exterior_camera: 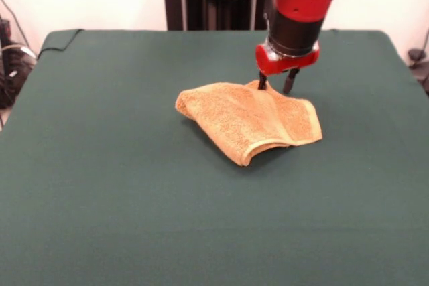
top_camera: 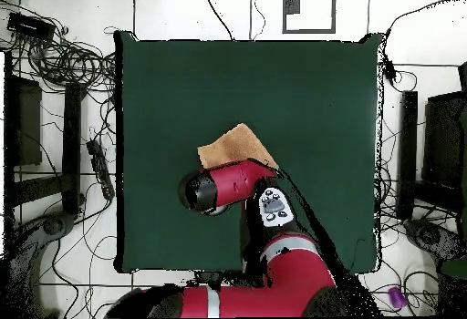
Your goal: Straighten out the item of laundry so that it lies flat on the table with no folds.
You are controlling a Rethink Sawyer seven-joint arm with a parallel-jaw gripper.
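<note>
Fingers (exterior_camera: 263, 82) of the gripper (exterior_camera: 275, 85) stand slightly apart in your front view, their dark tips down at the far edge of the towel (exterior_camera: 251, 120), and you cannot tell whether any cloth is pinched between them. Note that the towel lies bunched and folded near the middle of the table (exterior_camera: 100, 185), one hemmed edge curled up at its near side. From overhead, the arm (top_camera: 233, 186) covers part of the towel (top_camera: 235, 145).

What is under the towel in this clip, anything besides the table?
Only the table, its dark green cloth, shows around the towel. The towel lies bunched and folded over itself, so what its folds cover is hidden. The gripper meets its far edge, fingers apart.
</note>
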